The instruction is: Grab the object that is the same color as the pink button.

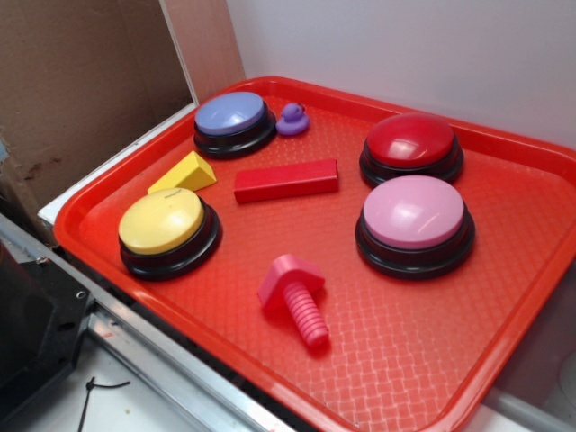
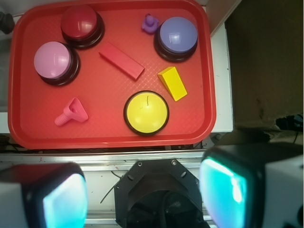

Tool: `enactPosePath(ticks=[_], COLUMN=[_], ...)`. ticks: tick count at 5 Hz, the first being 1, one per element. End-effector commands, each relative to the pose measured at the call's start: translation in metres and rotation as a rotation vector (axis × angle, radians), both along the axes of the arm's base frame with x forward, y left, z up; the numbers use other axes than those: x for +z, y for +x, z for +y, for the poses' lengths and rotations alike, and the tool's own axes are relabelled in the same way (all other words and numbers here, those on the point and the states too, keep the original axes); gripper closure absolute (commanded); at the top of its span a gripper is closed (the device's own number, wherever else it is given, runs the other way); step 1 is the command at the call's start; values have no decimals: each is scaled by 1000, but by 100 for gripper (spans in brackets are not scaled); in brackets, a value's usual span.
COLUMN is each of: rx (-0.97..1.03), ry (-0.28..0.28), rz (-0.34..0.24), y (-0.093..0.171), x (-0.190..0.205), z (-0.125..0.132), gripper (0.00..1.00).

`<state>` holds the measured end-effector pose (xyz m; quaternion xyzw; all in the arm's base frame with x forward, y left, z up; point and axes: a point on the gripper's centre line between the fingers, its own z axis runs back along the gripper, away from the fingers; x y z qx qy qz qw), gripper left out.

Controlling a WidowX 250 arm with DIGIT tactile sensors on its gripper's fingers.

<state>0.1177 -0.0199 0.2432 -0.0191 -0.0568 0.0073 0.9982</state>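
A small hot-pink toy bolt [image 1: 295, 298] lies on its side on the red tray [image 1: 405, 360], near the front edge; it shows in the wrist view [image 2: 71, 112] at the lower left. The pink dome button [image 1: 414, 223] stands on a black base to its right and behind; it also shows in the wrist view [image 2: 53, 61]. My gripper [image 2: 145, 194] is open and empty, high above the robot base, well off the tray's near edge. Its two fingers [image 2: 227, 190] frame the bottom of the wrist view. The gripper is out of the exterior view.
On the tray also stand a red dome button [image 1: 411, 147], a blue-purple button [image 1: 233, 122], a yellow button [image 1: 166, 229], a red rectangular block [image 1: 286, 180], a yellow wedge [image 1: 184, 174] and a small purple duck [image 1: 292, 119]. A cardboard wall [image 1: 81, 81] stands left.
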Motion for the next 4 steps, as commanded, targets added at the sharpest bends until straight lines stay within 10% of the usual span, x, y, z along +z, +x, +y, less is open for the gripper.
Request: enactPosePath(ticks=[1, 4], rx=[0, -404], ry=[0, -89], rz=[0, 36], y=[0, 35], x=[0, -18], z=[0, -127], gripper=[0, 0])
